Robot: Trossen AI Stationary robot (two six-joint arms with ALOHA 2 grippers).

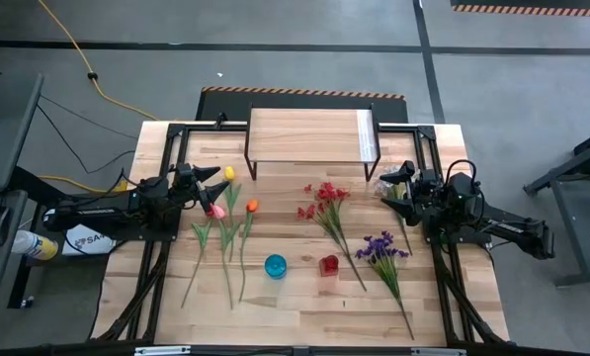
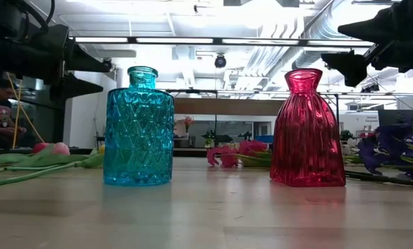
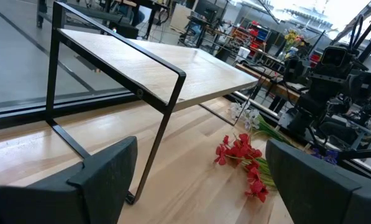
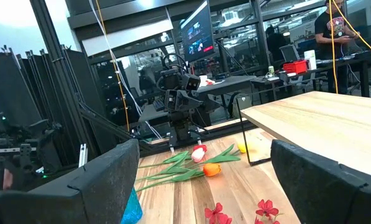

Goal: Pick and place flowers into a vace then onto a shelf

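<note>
Both arms' fingers spread, empty; tulips (image 1: pixel 225 213) lie lengthwise just by left gripper (image 1: pixel 211 188), nearer than right gripper (image 1: pixel 393 190).

Bright ceiling strip lights (image 2: pixel 192 39) flooding workshop, blowing out near-white in low view; translucent ribbed blue glass vase (image 2: pixel 138 128) and pleated red glass vase (image 2: pixel 307 131) glowing backlit; foreground wooden tabletop (image 2: pixel 206 214) blurring softly.

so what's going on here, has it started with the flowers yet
Not yet. Both arms hover at the table's sides, left gripper and right gripper open and empty. The tulips, red sprig and purple sprig lie flat on the table. The blue vase and red vase stand empty, and the shelf is bare.
</note>
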